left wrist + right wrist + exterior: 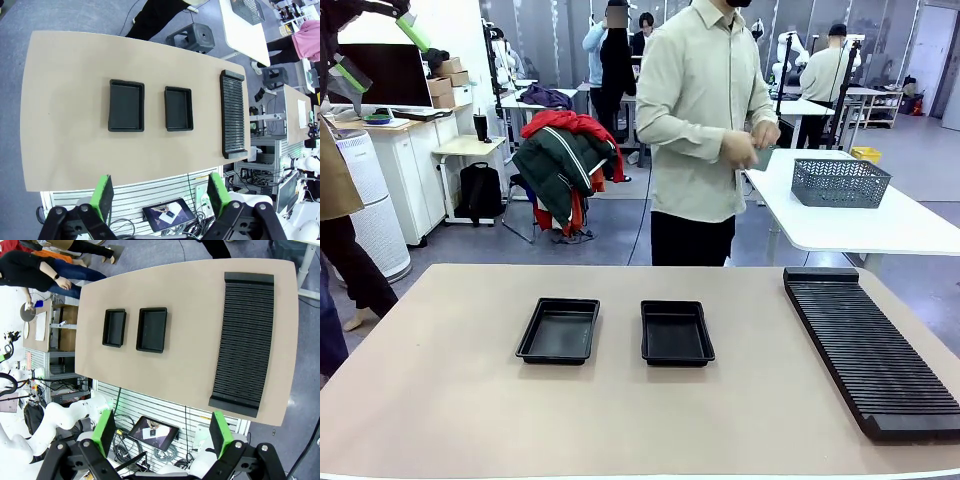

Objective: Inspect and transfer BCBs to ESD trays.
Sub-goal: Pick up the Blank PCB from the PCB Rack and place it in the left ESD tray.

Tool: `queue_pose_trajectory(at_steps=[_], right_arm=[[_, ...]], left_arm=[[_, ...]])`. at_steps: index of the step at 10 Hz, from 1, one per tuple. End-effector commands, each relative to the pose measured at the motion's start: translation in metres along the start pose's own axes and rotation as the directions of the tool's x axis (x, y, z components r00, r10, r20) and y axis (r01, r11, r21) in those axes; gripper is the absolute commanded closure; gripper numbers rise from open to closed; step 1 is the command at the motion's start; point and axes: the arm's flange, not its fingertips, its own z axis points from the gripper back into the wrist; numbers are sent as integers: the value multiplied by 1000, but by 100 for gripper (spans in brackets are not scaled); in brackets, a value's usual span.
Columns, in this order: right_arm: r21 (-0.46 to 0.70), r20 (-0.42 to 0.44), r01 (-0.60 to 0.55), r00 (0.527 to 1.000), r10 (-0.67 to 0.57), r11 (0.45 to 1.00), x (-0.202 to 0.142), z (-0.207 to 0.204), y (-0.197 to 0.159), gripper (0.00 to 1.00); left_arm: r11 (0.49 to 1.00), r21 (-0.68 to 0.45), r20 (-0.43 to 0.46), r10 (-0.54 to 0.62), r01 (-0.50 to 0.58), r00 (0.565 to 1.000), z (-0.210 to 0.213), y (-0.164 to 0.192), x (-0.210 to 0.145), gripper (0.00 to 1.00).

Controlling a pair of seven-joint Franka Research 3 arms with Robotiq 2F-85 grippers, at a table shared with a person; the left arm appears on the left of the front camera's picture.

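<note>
1. The table (440, 400) carries a long ribbed black rack (870, 350) along its right side.
2. A person stands beyond the rack's far end, hands (745, 148) together at chest height.
3. Two black trays lie side by side left of the rack, well apart from it, floors bare: the nearer tray (677, 332), then the farther tray (558, 330).
4. The left gripper (161, 185) hangs high up, away from the rack, fingers spread, holding nothing.
5. The right gripper (162, 422) hangs high up, away from the rack too, fingers spread, holding nothing.
</note>
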Motion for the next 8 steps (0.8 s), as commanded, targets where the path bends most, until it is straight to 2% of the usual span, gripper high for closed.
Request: queue_pose_trajectory(at_steps=[1,8], right_arm=[[4,1,-7,1000,7,1000,-1,0,1,0],[4,1,-7,1000,7,1000,-1,0,1,0]], left_arm=[[1000,-4,1,2,-2,1000,-1,1,-1,0],[1000,-4,1,2,-2,1000,-1,1,-1,0]])
